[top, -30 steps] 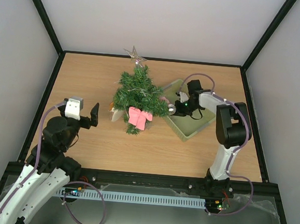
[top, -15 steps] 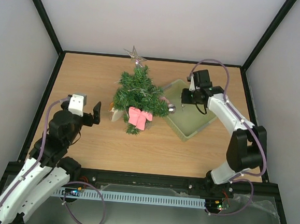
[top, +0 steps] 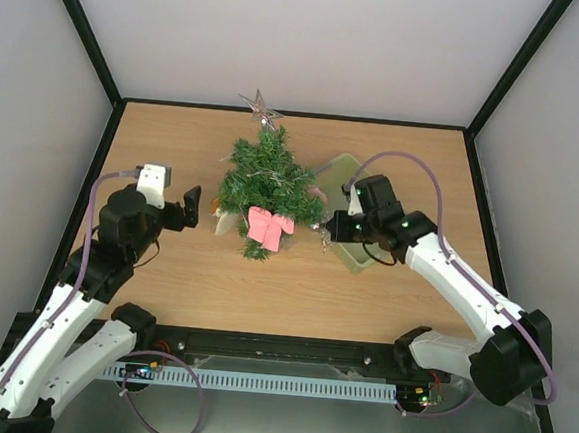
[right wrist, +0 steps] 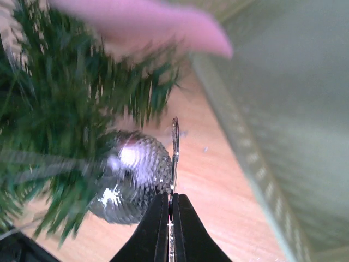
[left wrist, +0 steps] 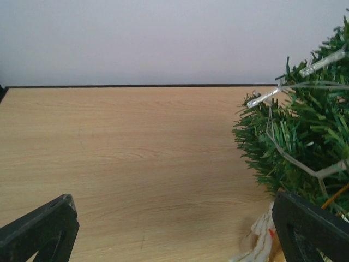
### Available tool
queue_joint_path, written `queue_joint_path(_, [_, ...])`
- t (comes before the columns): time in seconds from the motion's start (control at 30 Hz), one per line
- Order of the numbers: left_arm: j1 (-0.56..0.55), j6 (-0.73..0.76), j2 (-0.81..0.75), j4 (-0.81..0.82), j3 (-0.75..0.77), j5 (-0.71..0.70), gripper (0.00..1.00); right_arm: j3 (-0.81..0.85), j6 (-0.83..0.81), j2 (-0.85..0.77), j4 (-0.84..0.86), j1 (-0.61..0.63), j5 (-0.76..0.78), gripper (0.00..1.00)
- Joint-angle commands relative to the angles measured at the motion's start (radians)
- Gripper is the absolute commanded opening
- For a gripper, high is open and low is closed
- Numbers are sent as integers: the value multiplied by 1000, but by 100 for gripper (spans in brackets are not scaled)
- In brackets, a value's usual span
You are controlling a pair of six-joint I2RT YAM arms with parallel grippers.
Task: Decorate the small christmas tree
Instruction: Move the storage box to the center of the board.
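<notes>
1. Starting at the left, we are holding the left fingers [left wrist: 41, 232] spread wide and empty, low over the wooden surface [top: 155, 146]. The small christmas tree [top: 265, 180] is sitting to their right, near but apart.
2. We are reading the tree as mid-surface and apparently upright, its long axis running from the base nearest us to the clear star [top: 261, 105] at the far tip. Its bristly dark green needles are carrying a thin light wire [left wrist: 283, 147] and a soft pink bow [top: 269, 227].
3. We are pinching a thin silvery hanging ornament in the right fingers [right wrist: 155, 229], which are closed narrow on it. The ornament is close to a faceted silver bauble on the tree's lower right branches, so the right arm is the nearer one, with the tree just left of its fingers.
4. We are leaving the smooth-walled pale green basket [top: 342, 165] just right of the tree.
</notes>
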Motion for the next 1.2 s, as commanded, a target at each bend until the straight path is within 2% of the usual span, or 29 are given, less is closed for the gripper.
queue_joint_path(0.0, [58, -63, 53, -29, 65, 133, 96, -88, 118, -46, 27, 59, -16, 2])
queue_joint_path(0.23, [167, -110, 107, -20, 117, 307, 89, -203, 142, -76, 76, 69, 114, 2])
queue_joint_path(0.6, [177, -106, 149, -9, 129, 438, 84, -247, 104, 7, 140, 68, 439, 2])
queue_joint_path(0.73, [177, -95, 144, -26, 137, 430, 83, -220, 75, 42, 145, 61, 529, 2])
queue_joint_path(1.03, [177, -64, 167, -72, 203, 431, 80, -139, -24, 38, 128, -61, 580, 2])
queue_joint_path(1.17, [177, -60, 179, -62, 187, 509, 75, -120, -68, 33, 132, -95, 558, 2])
